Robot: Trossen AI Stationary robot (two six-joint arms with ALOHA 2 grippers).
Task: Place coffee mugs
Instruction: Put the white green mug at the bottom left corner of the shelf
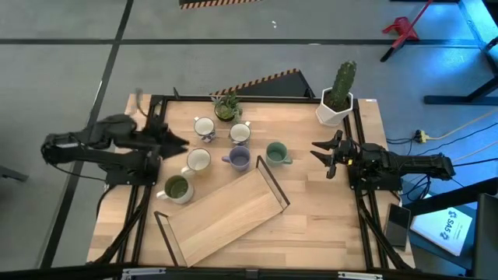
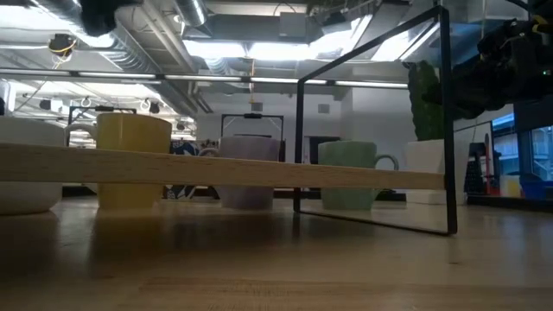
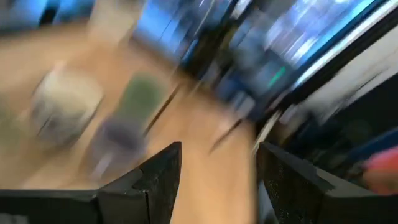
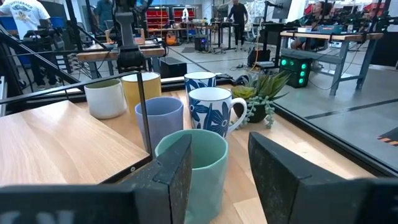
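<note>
My left gripper (image 1: 180, 141) hangs at the table's left edge, fingers wide, nothing in them, just left of the mugs. Mugs sit in a cluster, far-centre: olive green ceramic mug (image 1: 177, 187) nearest me on the left, cream mug (image 1: 198, 160) behind it, white mug (image 1: 204, 127) farther back, blue-patterned white mug (image 1: 240, 134), lavender purple mug (image 1: 238, 159), teal green mug (image 1: 276, 152) rightmost. Wooden board w/ black wire frame ends (image 1: 226, 218) lies near-centre, empty. My right gripper (image 1: 325, 156) waits right of the teal mug, fingers spread, empty.
</note>
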